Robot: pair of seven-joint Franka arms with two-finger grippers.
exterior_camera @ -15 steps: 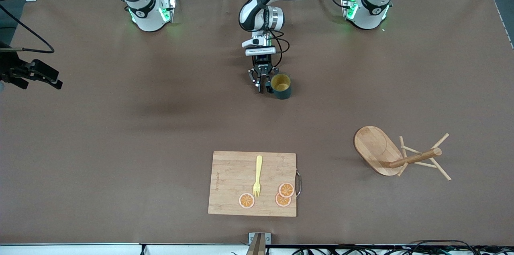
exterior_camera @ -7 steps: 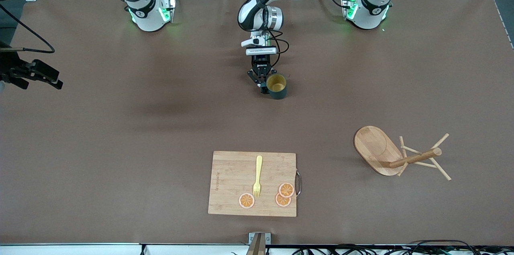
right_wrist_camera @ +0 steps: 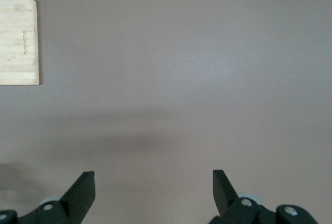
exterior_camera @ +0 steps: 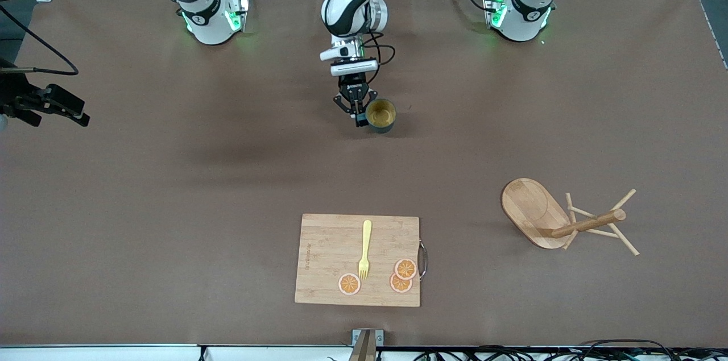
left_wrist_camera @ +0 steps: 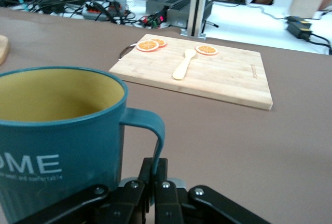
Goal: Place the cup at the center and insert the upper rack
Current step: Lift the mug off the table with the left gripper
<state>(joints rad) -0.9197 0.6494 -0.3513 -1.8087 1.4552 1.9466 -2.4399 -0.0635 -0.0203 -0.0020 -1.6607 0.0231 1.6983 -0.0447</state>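
Gripping the cup handle, left hand; inside seemingly empty.

left pincer clamped shut, right pincer apparently waiting, spread

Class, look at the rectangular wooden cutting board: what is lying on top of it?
On the cutting board lie a yellow fork and three orange slices, two of them overlapping near the metal handle. Whatever the fork and slices cover cannot be seen.
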